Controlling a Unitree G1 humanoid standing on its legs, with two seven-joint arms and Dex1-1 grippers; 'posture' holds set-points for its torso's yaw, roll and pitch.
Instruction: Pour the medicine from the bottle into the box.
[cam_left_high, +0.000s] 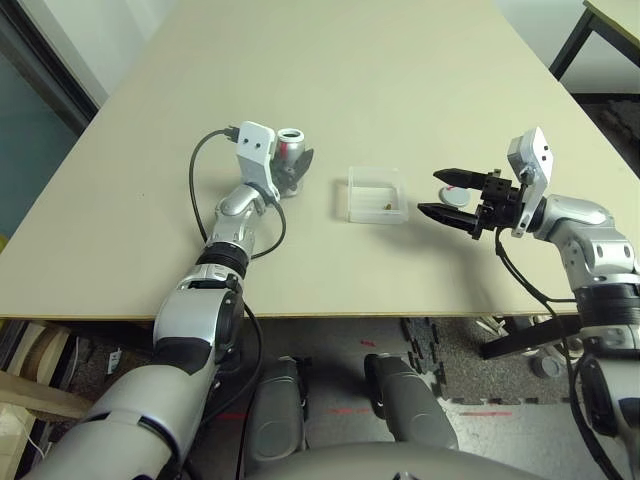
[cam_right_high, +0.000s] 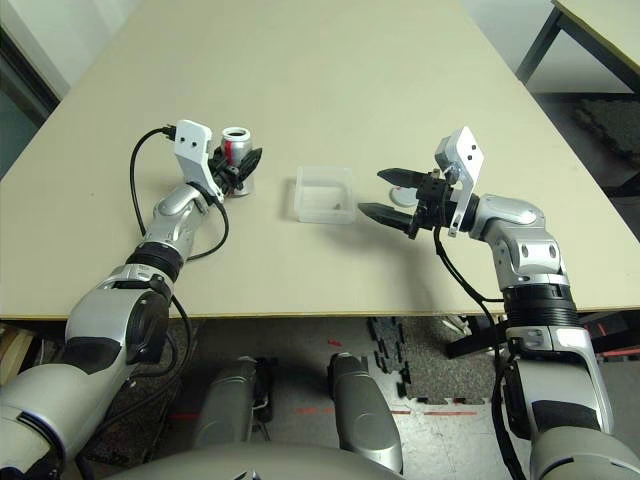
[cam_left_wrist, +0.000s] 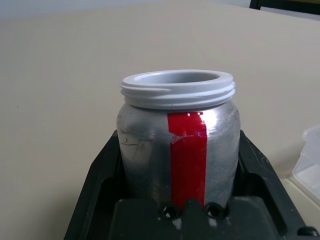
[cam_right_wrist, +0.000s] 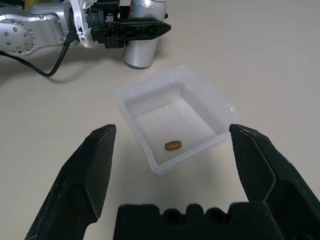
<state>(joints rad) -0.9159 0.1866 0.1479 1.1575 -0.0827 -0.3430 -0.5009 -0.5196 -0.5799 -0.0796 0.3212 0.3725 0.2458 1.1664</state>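
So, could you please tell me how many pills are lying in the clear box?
1. The brown pill lies flat on the floor of the clear box, near one of its corners. Any still inside the bottle would be hidden by its walls.

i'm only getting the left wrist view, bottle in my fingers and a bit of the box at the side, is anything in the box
Observer: Yes, one small brown pill lies in the clear box.
Operator: ok and where's the cap
Observer: The round whitish cap is on the table, by the right gripper.
Operator: is that gripper holding it
Observer: No, the right gripper is open and holds nothing.
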